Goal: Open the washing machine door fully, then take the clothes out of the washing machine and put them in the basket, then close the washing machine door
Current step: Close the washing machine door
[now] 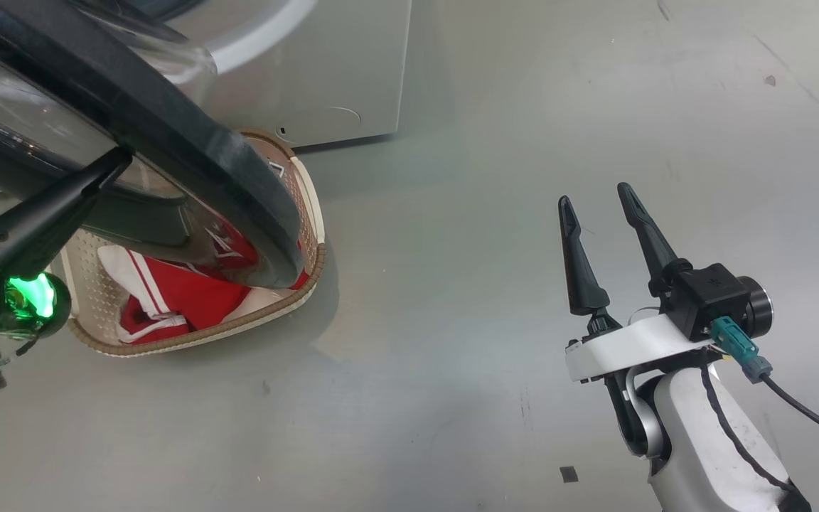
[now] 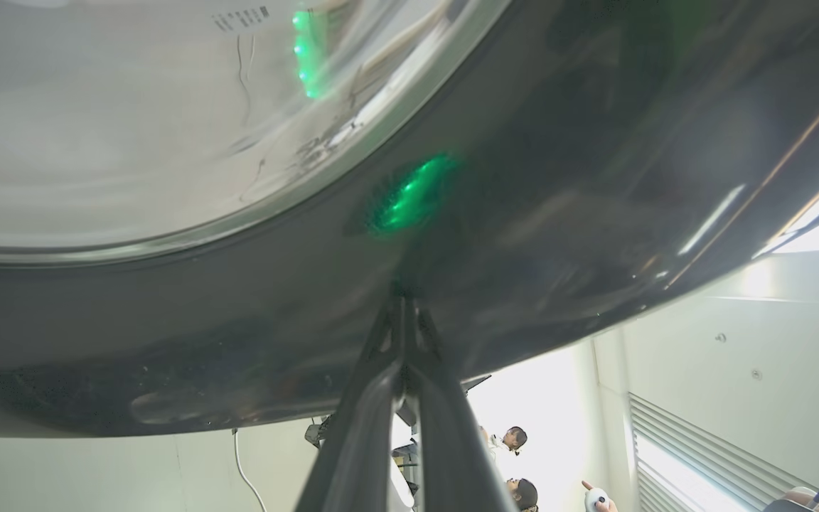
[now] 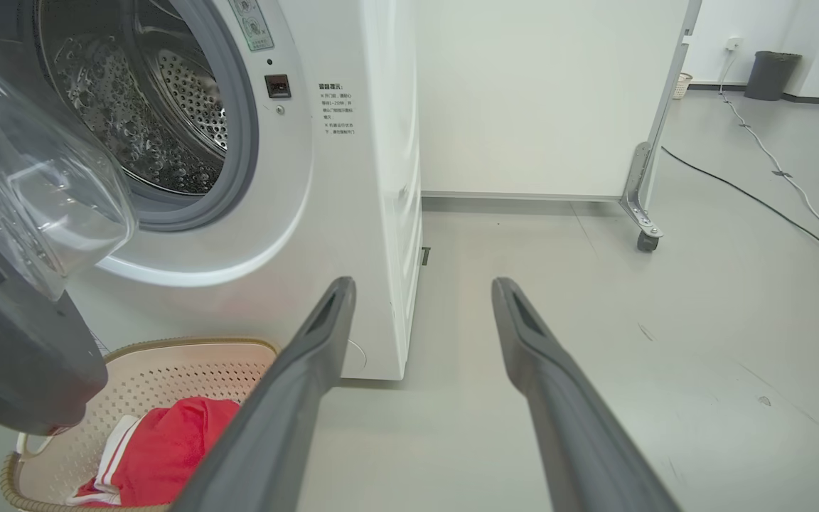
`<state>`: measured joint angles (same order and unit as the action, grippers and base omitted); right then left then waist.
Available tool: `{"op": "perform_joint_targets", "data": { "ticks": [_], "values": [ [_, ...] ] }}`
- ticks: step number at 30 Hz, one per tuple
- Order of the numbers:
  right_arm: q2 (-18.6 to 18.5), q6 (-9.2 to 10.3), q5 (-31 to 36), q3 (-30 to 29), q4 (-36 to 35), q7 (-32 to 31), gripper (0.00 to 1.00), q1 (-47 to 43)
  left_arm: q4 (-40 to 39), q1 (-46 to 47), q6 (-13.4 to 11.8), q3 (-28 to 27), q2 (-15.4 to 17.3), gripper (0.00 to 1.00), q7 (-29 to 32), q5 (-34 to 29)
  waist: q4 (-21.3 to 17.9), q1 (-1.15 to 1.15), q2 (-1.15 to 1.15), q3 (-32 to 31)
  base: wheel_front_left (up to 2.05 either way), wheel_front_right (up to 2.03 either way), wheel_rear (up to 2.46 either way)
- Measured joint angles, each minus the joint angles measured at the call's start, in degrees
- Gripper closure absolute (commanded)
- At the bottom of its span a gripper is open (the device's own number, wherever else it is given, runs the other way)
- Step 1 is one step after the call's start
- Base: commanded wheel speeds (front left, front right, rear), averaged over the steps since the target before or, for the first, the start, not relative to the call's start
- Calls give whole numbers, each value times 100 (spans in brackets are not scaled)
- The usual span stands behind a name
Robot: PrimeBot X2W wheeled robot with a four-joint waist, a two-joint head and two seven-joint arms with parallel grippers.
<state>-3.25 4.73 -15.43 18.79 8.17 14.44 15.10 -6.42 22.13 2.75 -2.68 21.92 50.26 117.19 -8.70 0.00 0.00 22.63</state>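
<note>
Washer [image 3: 352, 213] is open, and the drum [image 3: 161, 107] looks empty as far as it shows. Door [image 1: 189, 142] is part-swung and hangs over the basket [image 1: 313, 263], which sits on the floor right at the washer front. Clothes [image 1: 182, 291] are in the basket, red with white trim, so closing the door looks like the step left. Left pincer [image 1: 119, 158] is clenched and grasps nothing; its tips are pressed on the door's glossy black rim, seen close in the left wrist view [image 2: 402, 299]. Main risk: the contact is two thin tips on a slick curved face, so a push off-angle could let them skid along the rim toward the glass, and the door would stall or swing back. Second risk: the door's lower edge passes near the basket rim [image 3: 189, 345], so a sagging sweep may clip it or shove the basket; clearance is hard to judge. Third: a weak push leaves the door unlatched. Right pincer [image 1: 596, 195] is released and empty over bare floor, well apart from the door, low risk.
</note>
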Motion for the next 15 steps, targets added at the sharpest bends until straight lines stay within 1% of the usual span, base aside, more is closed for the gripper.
{"op": "perform_joint_targets", "data": {
  "ticks": [6, 15],
  "values": [
    [0, 5, -38, 5, -37, 0, 0, 20, 75, 302, -1, 66, -126, 100, -134, -34, -171, 0, 0, 167, 0, 0, 0],
    [4, 47, -229, 115, -144, 0, 0, 139, 494, 900, -3, 82, -288, 100, -478, -208, -429, 0, 0, 417, 0, 0, 0]
  ]
}}
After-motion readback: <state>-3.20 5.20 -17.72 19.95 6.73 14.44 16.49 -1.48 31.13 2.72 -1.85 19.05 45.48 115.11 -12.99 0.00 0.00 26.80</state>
